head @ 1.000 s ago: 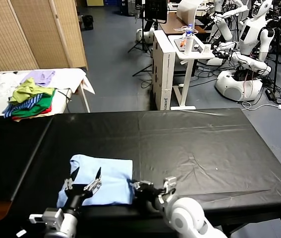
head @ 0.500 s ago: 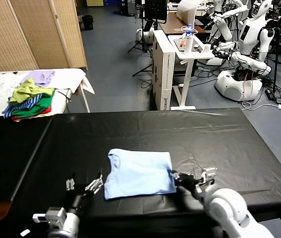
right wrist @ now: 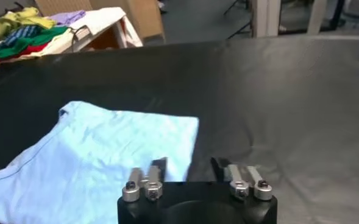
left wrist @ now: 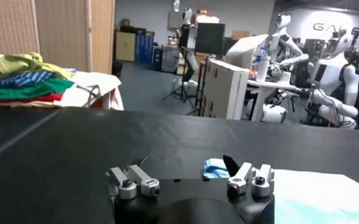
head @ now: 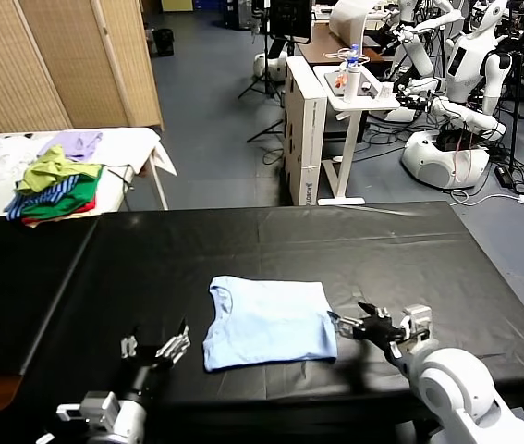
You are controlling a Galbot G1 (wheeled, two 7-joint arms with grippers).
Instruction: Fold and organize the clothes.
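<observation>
A workshop with parked robots lies beyond a bench (head: 400,250) draped in creased black sheeting. From the head, the sky-blue T-shirt (head: 268,322) lies folded into a soft rectangle near the front edge, collar leftward. The right claw (head: 365,326) stands wide just beside its right edge, holding nothing; the left claw (head: 155,347), also wide, waits apart. The left wrist view shows a blue corner (left wrist: 214,168). The right wrist view shows wrinkled cotton (right wrist: 100,158), perhaps touching one finger.

One T-shirt (head: 267,321), two grippers, one garment heap (head: 54,185)
</observation>
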